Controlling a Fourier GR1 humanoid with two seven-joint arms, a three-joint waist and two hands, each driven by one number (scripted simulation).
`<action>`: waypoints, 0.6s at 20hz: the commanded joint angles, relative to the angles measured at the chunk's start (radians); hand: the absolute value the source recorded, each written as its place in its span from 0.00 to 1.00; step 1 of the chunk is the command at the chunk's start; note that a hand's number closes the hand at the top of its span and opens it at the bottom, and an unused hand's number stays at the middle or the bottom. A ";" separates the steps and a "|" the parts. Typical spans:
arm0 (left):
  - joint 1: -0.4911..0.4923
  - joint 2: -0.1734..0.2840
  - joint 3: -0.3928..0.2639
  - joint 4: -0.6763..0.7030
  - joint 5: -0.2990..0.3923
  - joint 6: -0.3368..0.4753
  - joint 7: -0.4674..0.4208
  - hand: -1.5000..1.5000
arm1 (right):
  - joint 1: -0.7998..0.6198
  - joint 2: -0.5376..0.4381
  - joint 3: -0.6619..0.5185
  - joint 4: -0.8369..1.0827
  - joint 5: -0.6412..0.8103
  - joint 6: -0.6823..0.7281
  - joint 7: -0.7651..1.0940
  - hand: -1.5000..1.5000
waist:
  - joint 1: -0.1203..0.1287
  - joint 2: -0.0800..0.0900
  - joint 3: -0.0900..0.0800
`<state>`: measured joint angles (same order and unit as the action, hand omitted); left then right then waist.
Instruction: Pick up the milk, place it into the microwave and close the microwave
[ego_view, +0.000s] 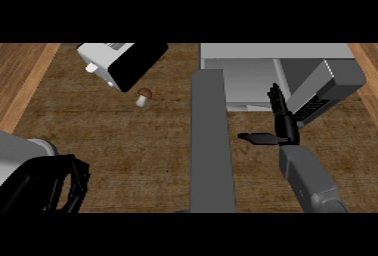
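Observation:
The grey microwave stands at the back right, its pale inside showing. Its door is swung wide open, a long grey slab reaching toward the near edge. My right hand is just in front of the opening, right of the door, with fingers straight and pointing at the microwave and the thumb stuck out to the left. It holds nothing. No milk carton shows anywhere; the inside of the microwave is partly hidden. My left hand rests at the lower left, fingers relaxed.
A white and black toaster sits at the back left. A small brown mushroom lies just in front of it. The microwave's dark control panel is right of my right hand. Lighter wooden strips border the counter.

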<state>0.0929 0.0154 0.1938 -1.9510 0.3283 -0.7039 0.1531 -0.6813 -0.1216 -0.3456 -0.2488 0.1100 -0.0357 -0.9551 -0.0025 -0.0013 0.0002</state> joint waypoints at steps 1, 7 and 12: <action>-0.030 -0.015 -0.130 0.020 -0.076 0.069 -0.008 1.00 | 0.084 0.058 0.033 -0.089 -0.006 0.007 -0.027 0.00 | -0.011 -0.004 -0.001; -0.049 -0.015 -0.234 -0.007 -0.146 0.099 -0.016 1.00 | 0.344 0.046 0.086 -0.259 -0.008 0.057 -0.032 0.00 | -0.026 -0.008 -0.002; -0.183 -0.015 -0.273 0.134 -0.247 0.154 -0.077 1.00 | 0.507 0.061 0.132 -0.533 -0.037 0.091 0.072 0.00 | -0.046 -0.009 -0.004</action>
<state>0.0001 0.0013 -0.0517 -1.8925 0.1364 -0.5750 0.1067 -0.2983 -0.0700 -0.2456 -0.6270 0.0850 0.0263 -0.9247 -0.0338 -0.0092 -0.0022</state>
